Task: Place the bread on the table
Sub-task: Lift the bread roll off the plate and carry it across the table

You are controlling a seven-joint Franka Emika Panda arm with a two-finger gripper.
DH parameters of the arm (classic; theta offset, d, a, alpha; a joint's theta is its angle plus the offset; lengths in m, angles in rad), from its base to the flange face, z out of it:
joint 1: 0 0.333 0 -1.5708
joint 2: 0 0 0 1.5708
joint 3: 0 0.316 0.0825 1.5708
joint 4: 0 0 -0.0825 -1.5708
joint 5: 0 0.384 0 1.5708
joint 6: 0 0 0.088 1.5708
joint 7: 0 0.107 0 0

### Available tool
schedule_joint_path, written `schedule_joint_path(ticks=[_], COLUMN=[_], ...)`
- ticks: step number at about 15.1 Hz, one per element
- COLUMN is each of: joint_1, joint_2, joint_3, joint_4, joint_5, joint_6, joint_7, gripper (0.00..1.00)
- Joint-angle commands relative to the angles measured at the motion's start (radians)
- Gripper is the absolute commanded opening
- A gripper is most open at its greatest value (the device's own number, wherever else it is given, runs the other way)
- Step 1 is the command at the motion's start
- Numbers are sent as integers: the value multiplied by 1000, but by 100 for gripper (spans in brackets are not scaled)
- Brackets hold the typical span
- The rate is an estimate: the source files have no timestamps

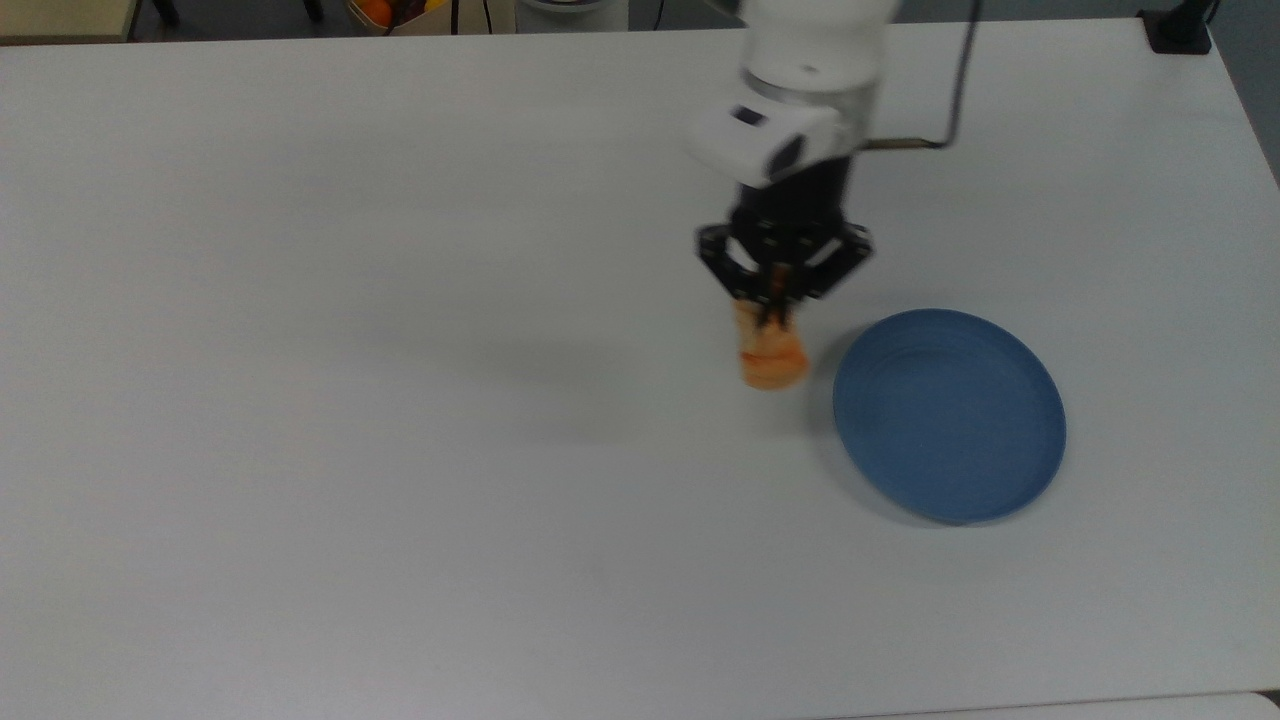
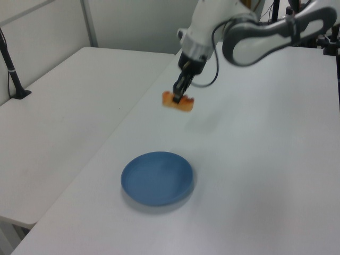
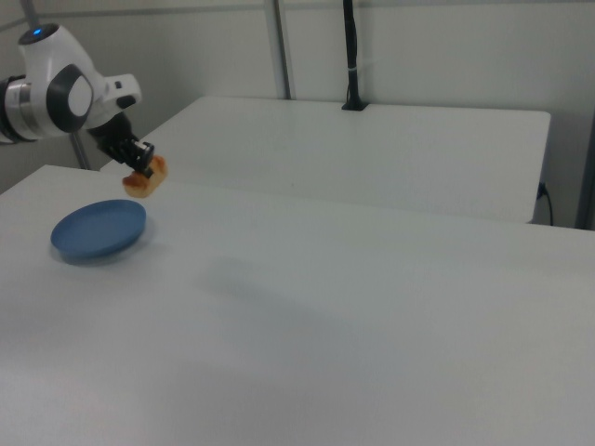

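My gripper point(image 1: 775, 300) point(image 2: 181, 96) point(image 3: 141, 164) is shut on the bread point(image 1: 768, 352), a small golden-orange roll that hangs in the air above the white table point(image 1: 400, 400). In the left view the bread point(image 2: 178, 102) is well above the tabletop point(image 2: 265, 175), up and away from the blue plate point(image 2: 157, 178). In the top view the bread lies just left of the blue plate point(image 1: 950, 415), which has nothing on it. In the right view the bread point(image 3: 146, 180) hovers above the plate's point(image 3: 99, 229) right rim.
A second white table point(image 2: 58, 122) adjoins at the left view's left, with a black post point(image 2: 11, 69) on it. A black stand point(image 1: 1180, 30) sits at the top view's far right corner. Bottles and clutter point(image 2: 311, 13) stand beyond the table's far end.
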Motion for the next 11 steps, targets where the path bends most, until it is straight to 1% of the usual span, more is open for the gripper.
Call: schedule_joint_path(ticks=[1,2,3,4,5,8,10,11], joint_1=[-122,-148,-163,-165,-165,-168,-168,-170], joint_2=[-205,-231,-253,-265,-270,-276,-275,-271], joint_3=[7,-8,-43,-92,-175,-353,-459,-532], joint_4=[-195,-219,-236,-247,-247,-264,-288,-310], joint_5=[17,36,56,77,106,175,206,220], joint_6=[-62,-68,-78,-99,-143,-153,-150,-144], joint_7=[-154,-200,-251,-304,-389,-559,-670,-746], gripper=[0,0,0,0,0,0,0,0])
